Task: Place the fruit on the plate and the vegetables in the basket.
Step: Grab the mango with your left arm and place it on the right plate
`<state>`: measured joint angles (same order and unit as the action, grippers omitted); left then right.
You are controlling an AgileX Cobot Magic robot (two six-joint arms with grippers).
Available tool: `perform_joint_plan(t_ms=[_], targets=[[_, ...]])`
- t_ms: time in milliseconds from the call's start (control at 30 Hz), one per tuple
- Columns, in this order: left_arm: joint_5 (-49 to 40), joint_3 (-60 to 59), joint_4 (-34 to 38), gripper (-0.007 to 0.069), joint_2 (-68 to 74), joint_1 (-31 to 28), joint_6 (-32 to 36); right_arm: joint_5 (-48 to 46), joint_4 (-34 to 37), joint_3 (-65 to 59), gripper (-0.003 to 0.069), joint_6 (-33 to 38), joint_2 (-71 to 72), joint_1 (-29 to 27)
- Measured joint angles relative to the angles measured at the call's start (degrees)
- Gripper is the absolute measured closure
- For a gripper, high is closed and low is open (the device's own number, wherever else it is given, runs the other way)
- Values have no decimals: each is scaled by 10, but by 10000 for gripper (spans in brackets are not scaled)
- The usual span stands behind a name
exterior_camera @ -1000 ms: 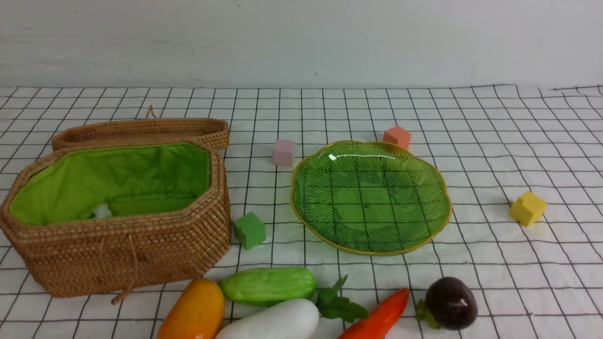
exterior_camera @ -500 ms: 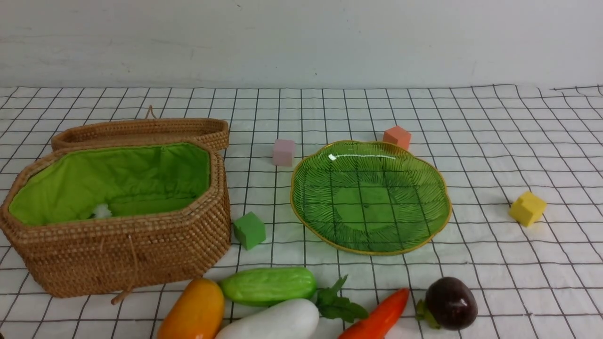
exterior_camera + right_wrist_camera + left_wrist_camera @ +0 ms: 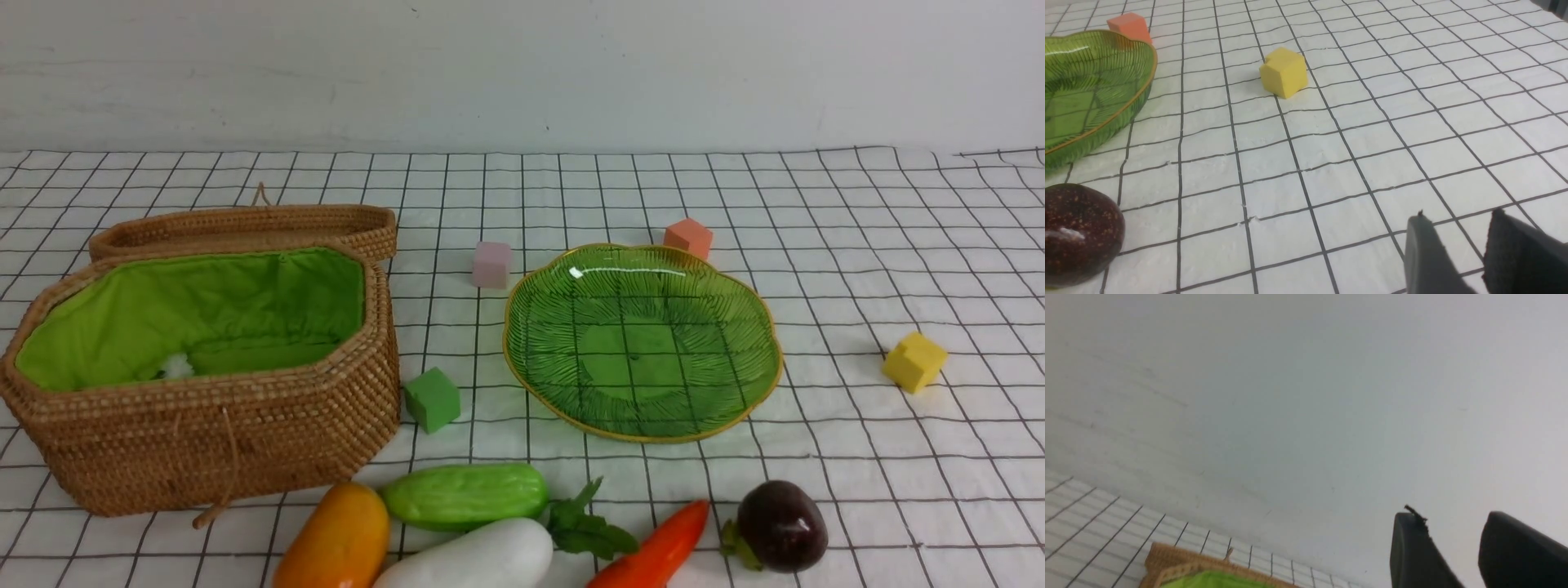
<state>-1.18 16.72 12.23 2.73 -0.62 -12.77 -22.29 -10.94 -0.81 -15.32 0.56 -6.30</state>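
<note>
In the front view the open woven basket (image 3: pixel 204 441) with green lining stands at the left, and the green glass plate (image 3: pixel 522 359) lies in the middle. Along the front edge lie the orange-yellow mango (image 3: pixel 335 539), the green cucumber (image 3: pixel 465 494), the white vegetable with dark leaves (image 3: pixel 473 559), the carrot (image 3: pixel 653 551) and the dark purple fruit (image 3: pixel 782 524). No banana shows. Neither gripper shows in the front view. My left gripper (image 3: pixel 1451 518) is open and empty, facing the wall above the basket (image 3: pixel 1175 563). My right gripper (image 3: pixel 1457 218) is open and empty, low over bare cloth, apart from the purple fruit (image 3: pixel 1077 232) and the plate (image 3: pixel 1133 98).
The basket's lid (image 3: pixel 245 229) lies behind the basket. Foam cubes sit around the plate: pink (image 3: pixel 491 264), orange (image 3: pixel 688 238), green (image 3: pixel 432 398) and yellow (image 3: pixel 914 361). The yellow cube (image 3: pixel 1284 72) also shows in the right wrist view. A checked cloth (image 3: pixel 857 457) covers the table.
</note>
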Motion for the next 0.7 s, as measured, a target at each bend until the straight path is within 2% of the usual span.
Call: perform_joint_plan(t_ms=[133, 200, 367, 533, 700], targets=[[-87, 118, -3, 386, 69, 0, 1, 0, 0, 0, 421, 7, 0, 0], [-163, 172, -3, 386, 125, 0, 0, 0, 0, 0, 421, 9, 0, 0], [-296, 191, -19, 386, 226, 2, -6, 0, 0, 0, 421, 11, 0, 0], [-313, 191, -35, 386, 302, 17, -8, 0, 0, 0, 421, 11, 0, 0], [-332, 192, -24, 386, 381, 60, -8, 0, 0, 0, 421, 11, 0, 0]])
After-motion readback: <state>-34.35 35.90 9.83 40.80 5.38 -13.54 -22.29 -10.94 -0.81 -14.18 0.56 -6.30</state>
